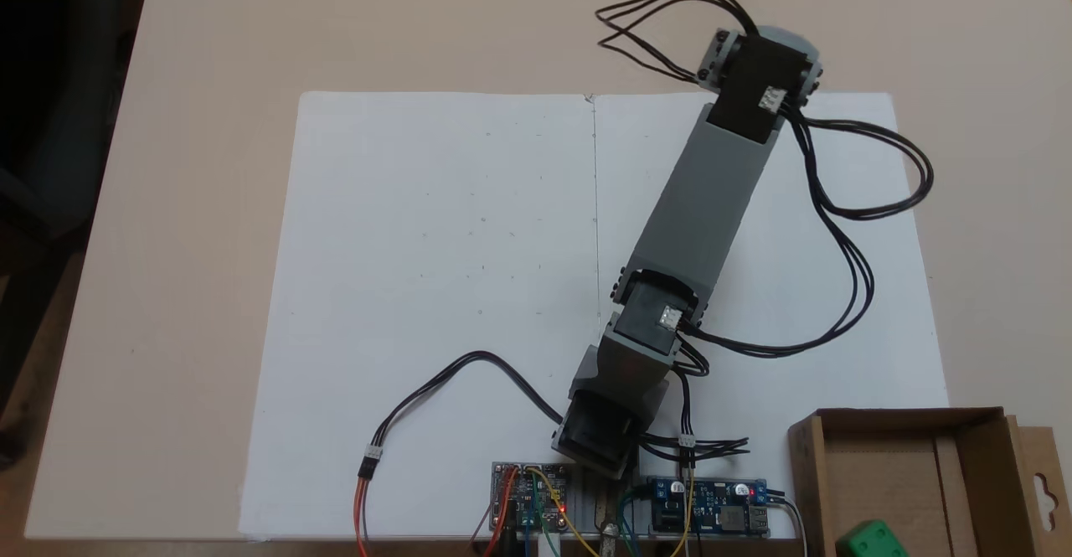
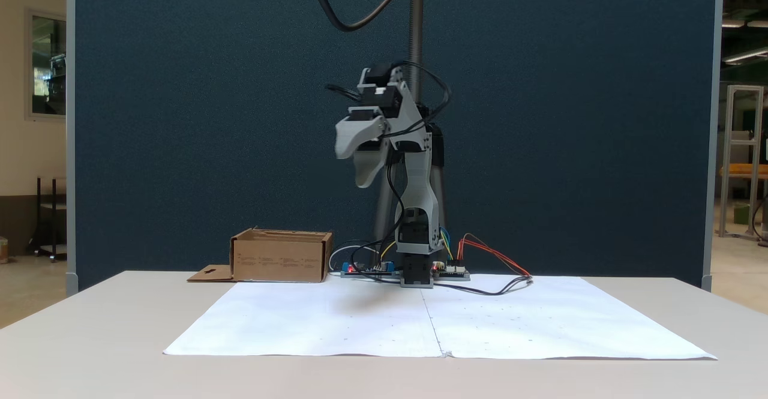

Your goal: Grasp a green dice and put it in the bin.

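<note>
Small glossy green plastic dice [image 1: 873,538], pips up, inside brown corrugated cardboard bin [image 1: 896,423], long axis across overhead fixed view. Grey fingers [image 2: 355,165] spread, empty, above beige desk [image 2: 120,327].

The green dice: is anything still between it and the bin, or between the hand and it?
The green dice already lies inside the bin, so nothing stands between the two. The hand hangs open, high above the paper sheets and apart from the box; only the bin's low cardboard walls surround the dice.
</note>
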Controlling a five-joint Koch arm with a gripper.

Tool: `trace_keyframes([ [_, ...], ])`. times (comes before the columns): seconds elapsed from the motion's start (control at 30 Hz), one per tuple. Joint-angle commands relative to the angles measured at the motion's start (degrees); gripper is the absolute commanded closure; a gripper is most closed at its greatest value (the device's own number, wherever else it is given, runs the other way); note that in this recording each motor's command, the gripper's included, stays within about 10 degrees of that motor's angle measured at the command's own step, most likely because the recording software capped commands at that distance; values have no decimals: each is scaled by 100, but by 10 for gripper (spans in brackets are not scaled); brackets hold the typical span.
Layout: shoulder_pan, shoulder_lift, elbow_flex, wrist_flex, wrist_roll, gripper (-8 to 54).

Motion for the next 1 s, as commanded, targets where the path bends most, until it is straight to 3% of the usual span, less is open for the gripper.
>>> trace_keyframes([
  [0.0,-88,378,237,-492,378,18],
  [0.4,-510,1169,2795,-3426,378,11],
  [0.97,-729,2241,5177,-7082,378,-14],
])
